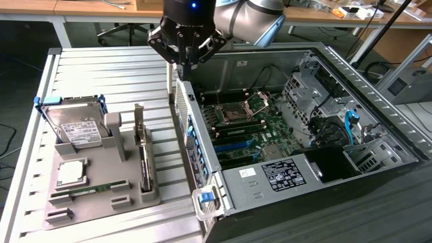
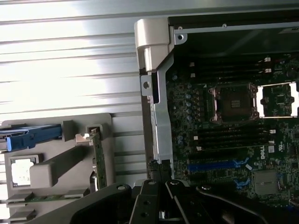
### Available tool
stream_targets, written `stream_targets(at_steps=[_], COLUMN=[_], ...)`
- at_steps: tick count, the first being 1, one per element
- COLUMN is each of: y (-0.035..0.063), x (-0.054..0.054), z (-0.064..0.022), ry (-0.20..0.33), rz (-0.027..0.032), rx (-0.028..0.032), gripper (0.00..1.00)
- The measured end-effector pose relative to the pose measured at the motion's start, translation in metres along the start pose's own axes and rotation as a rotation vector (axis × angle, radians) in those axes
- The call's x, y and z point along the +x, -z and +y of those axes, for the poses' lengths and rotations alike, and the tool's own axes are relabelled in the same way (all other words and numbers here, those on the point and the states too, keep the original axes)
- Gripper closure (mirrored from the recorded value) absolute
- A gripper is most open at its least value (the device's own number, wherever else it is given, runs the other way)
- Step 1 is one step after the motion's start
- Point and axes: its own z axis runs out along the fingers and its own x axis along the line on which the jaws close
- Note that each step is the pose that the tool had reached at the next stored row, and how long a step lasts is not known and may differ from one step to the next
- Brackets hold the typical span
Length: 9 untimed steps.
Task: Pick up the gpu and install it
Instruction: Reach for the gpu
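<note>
The hand point(image 1: 183, 65) is hovering closed, gripping nothing, over the computer case point(image 1: 197, 132); the gpu point(image 1: 143, 163) is standing in the grey holder point(image 1: 88, 211).

An open computer case point(image 1: 368, 96) lies on a slatted metal table point(image 1: 101, 71), green motherboard point(image 1: 270, 126) and bare CPU socket point(image 1: 238, 112) exposed. At the exterior view's left sits a grey holder point(image 1: 101, 169) — a white-labelled hard drive point(image 1: 78, 126) upright at its far end, a green memory stick point(image 1: 88, 190) lying nearer.

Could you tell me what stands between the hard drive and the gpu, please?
A grey upright post, between hard drive and gpu, in the exterior view.
</note>
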Motion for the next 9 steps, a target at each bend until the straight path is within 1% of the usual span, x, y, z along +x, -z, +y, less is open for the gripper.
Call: stream_targets(at_steps=[9], y=[0.0001], x=[0.0048], z=[-0.0003], ry=[0.0], rz=[0.0], rx=[0.0005], gripper=[0.89])
